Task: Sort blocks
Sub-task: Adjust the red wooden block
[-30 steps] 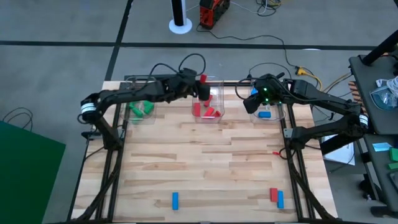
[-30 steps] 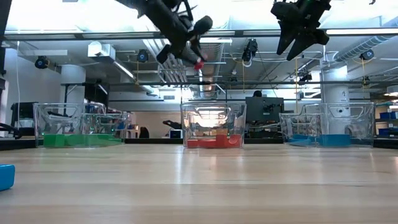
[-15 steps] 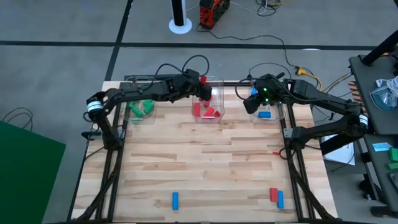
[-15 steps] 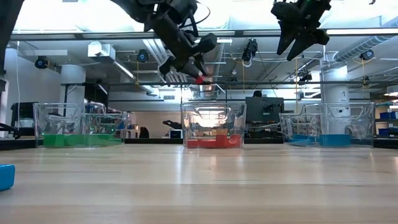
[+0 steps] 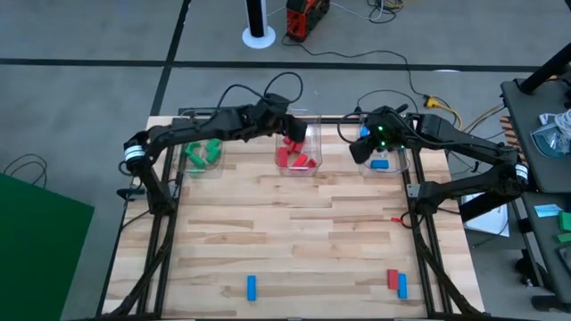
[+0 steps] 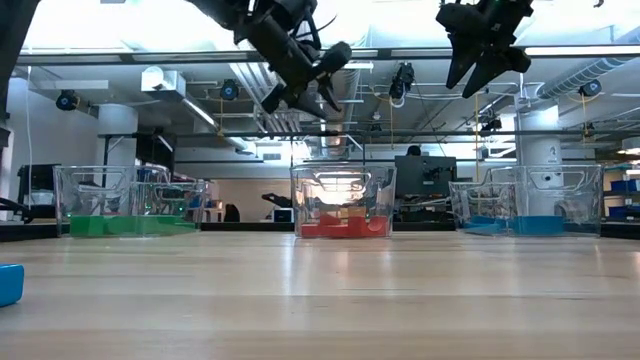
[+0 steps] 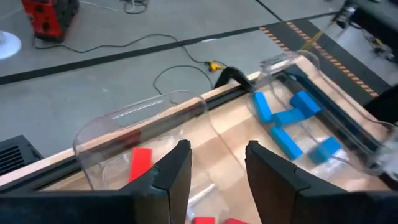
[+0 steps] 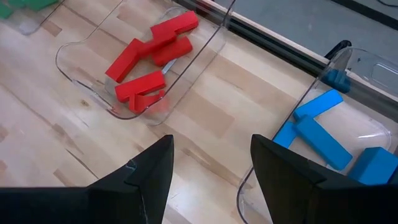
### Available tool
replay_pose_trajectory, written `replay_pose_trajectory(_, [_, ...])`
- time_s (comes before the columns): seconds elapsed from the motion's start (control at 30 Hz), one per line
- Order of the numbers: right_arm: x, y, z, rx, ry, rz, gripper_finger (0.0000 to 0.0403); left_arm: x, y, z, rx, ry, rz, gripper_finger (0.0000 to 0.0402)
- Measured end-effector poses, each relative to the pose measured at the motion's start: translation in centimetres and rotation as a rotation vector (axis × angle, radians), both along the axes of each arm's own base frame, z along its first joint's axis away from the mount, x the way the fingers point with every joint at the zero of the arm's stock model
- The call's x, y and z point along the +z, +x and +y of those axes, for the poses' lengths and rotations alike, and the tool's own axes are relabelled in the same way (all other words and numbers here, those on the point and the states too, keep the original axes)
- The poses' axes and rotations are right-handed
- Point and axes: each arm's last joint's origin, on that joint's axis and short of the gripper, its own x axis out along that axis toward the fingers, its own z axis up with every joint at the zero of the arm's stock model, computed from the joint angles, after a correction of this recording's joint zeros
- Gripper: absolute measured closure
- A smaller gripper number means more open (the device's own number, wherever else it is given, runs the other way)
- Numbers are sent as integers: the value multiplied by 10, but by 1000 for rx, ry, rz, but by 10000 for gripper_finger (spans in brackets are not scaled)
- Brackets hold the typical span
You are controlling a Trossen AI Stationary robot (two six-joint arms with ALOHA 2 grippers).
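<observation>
From above, three clear bins sit in a row along the far edge of the tabletop: green blocks in the left bin, red blocks in the middle bin, blue blocks in the right bin. That view also shows the strays near the front edge: a lone blue block, and a red block just beside another blue block. The low view shows what the overhead cannot, that both claws hang well above the bins' rims; it catches the lone blue bar at its far left edge and the bin contents as flat bands of colour. All the blocks are small solid-coloured bars, lying jumbled at angles in their bins. The left claw reaches across from the left over the middle bin, tilted downward, its fingers parted and empty, red bars showing in the bin below them. The right claw hovers between the middle and right bins, its fingers spread wide with nothing between them.
</observation>
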Motion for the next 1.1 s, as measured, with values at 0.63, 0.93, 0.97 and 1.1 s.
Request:
replay_pose_trajectory(0.63, [0, 4, 10, 246, 210, -83, 197, 69, -20, -140, -192, 8, 407, 271])
replay_pose_trajectory(0.93, [5, 22, 50, 331, 319, -179, 197, 76, -50, -195, -286, -37, 431, 271])
replay_pose_trajectory(0.97, [7, 26, 57, 347, 329, -209, 197, 79, -54, -198, -306, -25, 439, 271])
replay_pose_trajectory(1.1, [13, 46, 82, 380, 350, -342, 197, 91, -73, -205, -424, -12, 454, 271])
